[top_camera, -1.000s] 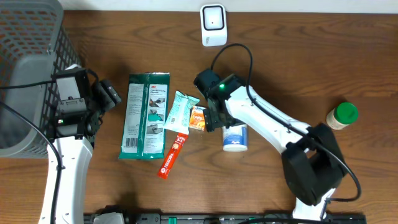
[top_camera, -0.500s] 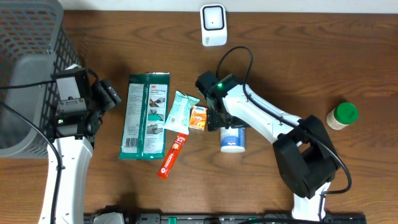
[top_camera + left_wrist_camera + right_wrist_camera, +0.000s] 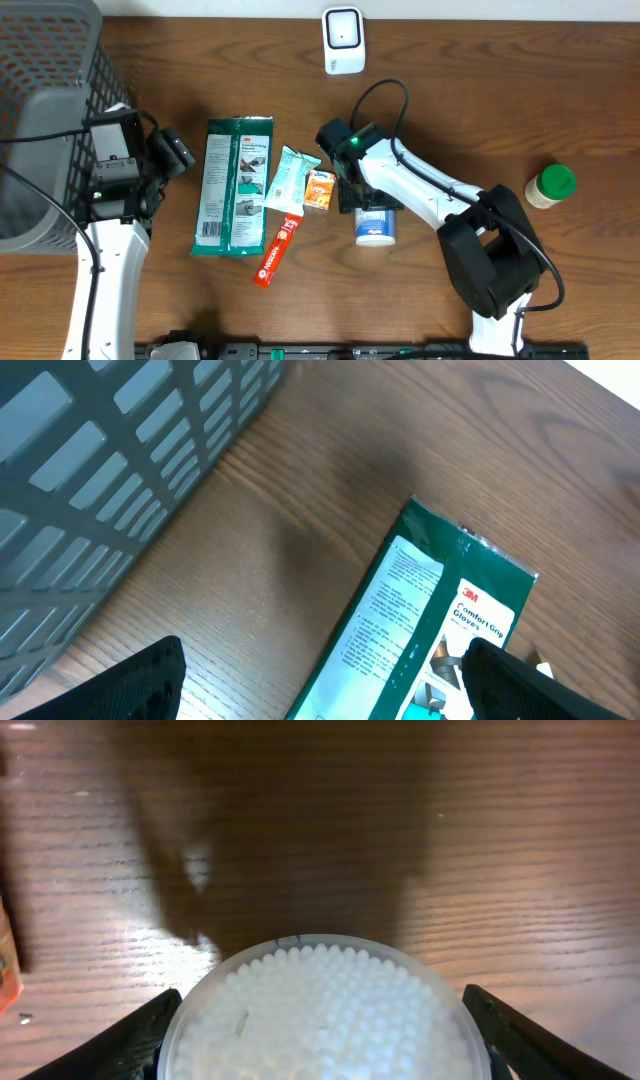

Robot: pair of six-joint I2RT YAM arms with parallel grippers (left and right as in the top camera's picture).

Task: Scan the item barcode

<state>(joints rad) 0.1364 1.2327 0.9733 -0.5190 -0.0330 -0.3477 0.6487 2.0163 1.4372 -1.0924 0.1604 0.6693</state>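
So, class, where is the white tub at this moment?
Overhead, the tub lies right of centre, just right of the orange packet and beneath the right pincer; the right wrist view shows it between that pincer's fingers.

Matt wood-grain table [image 3: 500, 100], glossy green plastic packet [image 3: 235, 190], bumpy white plastic lid [image 3: 320, 1010].

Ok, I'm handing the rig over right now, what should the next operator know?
Left gripper: open, empty, near the basket and green glove pack.
Right gripper: jaws straddle the white tub lying on the table; grip unclear.
Done: nothing lifted or scanned.
Left: secure the tub, lift it, show its barcode to the white scanner at the far edge.
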